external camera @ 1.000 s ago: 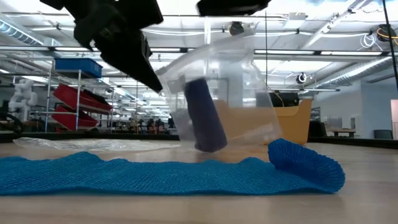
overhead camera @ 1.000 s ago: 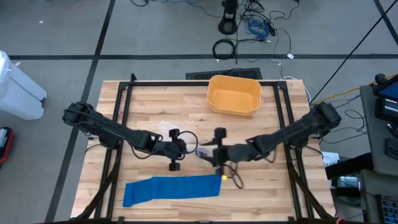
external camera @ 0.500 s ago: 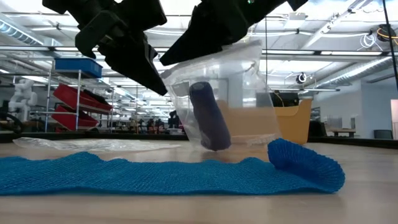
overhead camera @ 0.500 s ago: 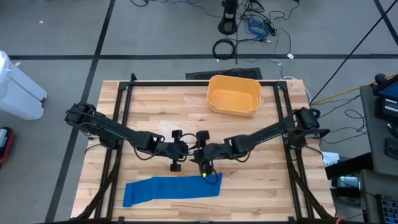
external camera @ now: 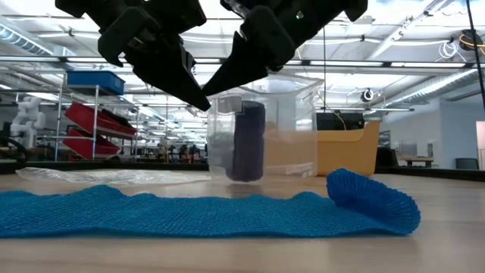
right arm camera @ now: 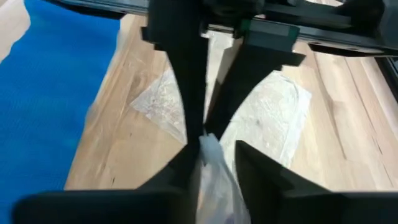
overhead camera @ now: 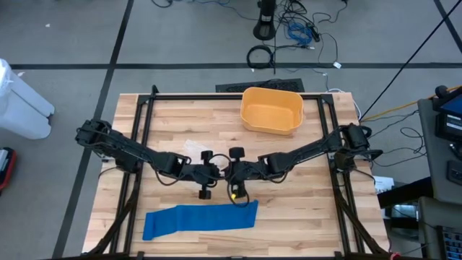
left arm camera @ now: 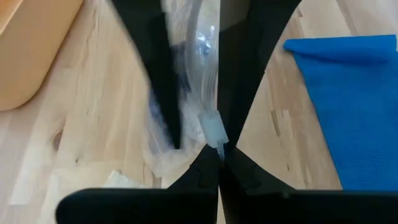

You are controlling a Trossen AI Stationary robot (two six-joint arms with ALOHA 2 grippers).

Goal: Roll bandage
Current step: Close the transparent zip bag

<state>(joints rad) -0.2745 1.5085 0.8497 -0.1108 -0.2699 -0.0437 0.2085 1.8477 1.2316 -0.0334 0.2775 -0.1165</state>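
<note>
The blue bandage (external camera: 204, 211) lies flat along the near edge of the table (overhead camera: 180, 115), its right end partly rolled. Behind it, the left tool (overhead camera: 214, 170) and right tool (overhead camera: 226, 171) meet, the left clenched and the right closing on the top of a clear plastic bag (external camera: 261, 129) holding a dark roll (external camera: 248, 141). Farther back sits an orange bin (overhead camera: 271, 110).

I count two dark end effectors, left end effector (overhead camera: 214, 171) and right end effector (overhead camera: 225, 171), meeting tip to tip. Between them hangs one clear plastic bag (external camera: 261, 125) holding one dark rolled bandage (external camera: 247, 141). Just beside them: one blue knitted bandage strip (overhead camera: 200, 219). Farther off on my wooden desk (overhead camera: 310, 209): one orange plastic tub (overhead camera: 271, 110).
</note>
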